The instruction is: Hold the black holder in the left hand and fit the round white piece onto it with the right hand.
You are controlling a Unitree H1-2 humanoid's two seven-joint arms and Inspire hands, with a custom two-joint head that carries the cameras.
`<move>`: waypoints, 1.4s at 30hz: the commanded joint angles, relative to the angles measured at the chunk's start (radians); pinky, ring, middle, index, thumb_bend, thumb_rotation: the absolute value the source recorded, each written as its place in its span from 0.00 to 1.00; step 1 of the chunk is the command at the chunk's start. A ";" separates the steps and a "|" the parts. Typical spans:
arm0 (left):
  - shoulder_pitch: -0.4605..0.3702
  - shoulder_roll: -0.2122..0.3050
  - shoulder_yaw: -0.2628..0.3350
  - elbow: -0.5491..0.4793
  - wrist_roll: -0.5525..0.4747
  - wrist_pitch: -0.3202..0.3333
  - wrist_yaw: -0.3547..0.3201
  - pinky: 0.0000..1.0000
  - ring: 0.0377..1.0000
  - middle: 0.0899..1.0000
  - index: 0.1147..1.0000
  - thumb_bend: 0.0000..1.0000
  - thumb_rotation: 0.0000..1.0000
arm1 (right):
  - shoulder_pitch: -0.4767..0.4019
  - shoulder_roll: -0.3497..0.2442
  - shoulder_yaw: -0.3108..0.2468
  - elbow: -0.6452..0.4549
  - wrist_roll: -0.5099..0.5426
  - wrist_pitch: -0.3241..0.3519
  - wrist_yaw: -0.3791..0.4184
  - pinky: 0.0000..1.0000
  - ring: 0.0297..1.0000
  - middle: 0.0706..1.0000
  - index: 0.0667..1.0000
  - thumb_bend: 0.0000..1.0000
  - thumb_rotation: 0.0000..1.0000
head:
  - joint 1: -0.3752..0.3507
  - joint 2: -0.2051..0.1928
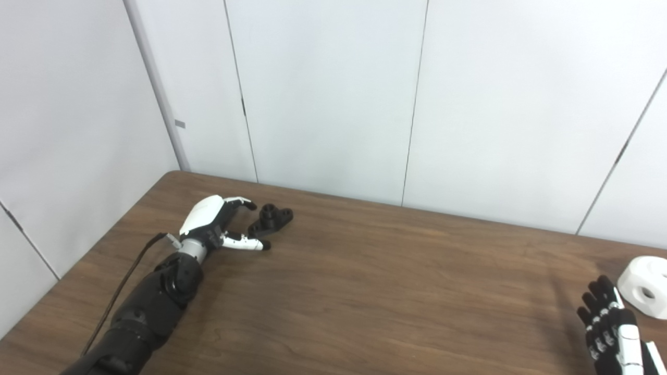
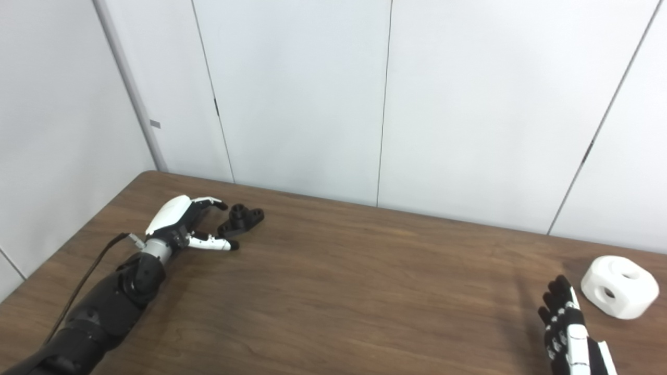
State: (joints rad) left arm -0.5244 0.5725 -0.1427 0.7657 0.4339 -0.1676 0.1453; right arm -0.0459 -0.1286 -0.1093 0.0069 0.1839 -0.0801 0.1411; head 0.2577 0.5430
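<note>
Right hand (image 2: 570, 338): nearest my cameras, low at the right edge of the view, over the table; I see its fingers (image 2: 556, 302) straight and held slightly apart, holding nothing. The thumb is barely in view.
Round white piece (image 2: 619, 286): on the table (image 2: 365, 291) just beyond and to the right of my right hand, close to the fingertips but apart from them. I see round holes in its top and side. Nothing is in those holes.
Left hand (image 1: 216, 224): far left on the table, arm stretched forward; its fingers curve apart from the thumb (image 1: 249, 243), so the hand stands wide and grips nothing.
Black holder (image 1: 270, 219): lying on the table just right of my left hand, in the gap between the fingertips and the thumb tip. I cannot tell whether either touches it. Its upright round socket looks hollow.
Backdrop: white wall panels (image 1: 333, 94) behind the table.
</note>
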 commanded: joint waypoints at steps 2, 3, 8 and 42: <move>-0.024 -0.005 -0.021 0.014 0.005 0.013 -0.037 0.88 0.92 0.87 0.74 0.96 0.33 | 0.027 0.015 0.005 0.011 0.003 -0.016 -0.004 1.00 1.00 1.00 1.00 0.31 1.00 | -0.001 0.002; -0.025 -0.005 -0.024 0.014 0.009 0.014 -0.036 0.88 0.92 0.87 0.75 0.95 0.33 | 0.027 0.015 0.006 0.010 0.002 -0.017 -0.004 1.00 1.00 1.00 1.00 0.31 1.00 | -0.001 0.002; -0.032 -0.005 -0.030 0.035 -0.002 0.001 -0.038 0.88 0.93 0.87 0.75 0.96 0.34 | 0.027 0.019 0.006 0.009 0.003 -0.012 -0.006 1.00 1.00 1.00 1.00 0.32 1.00 | -0.006 0.004; -0.077 -0.022 -0.115 0.196 0.062 -0.160 0.154 1.00 0.97 0.78 0.41 0.52 0.05 | 0.032 0.028 0.011 0.011 0.002 -0.021 -0.006 1.00 1.00 1.00 1.00 0.31 1.00 | -0.006 0.007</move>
State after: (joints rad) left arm -0.5847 0.5518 -0.2442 0.9498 0.4711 -0.3299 0.3058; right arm -0.0443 -0.1217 -0.1074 0.0049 0.1798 -0.0812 0.1375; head 0.2501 0.5491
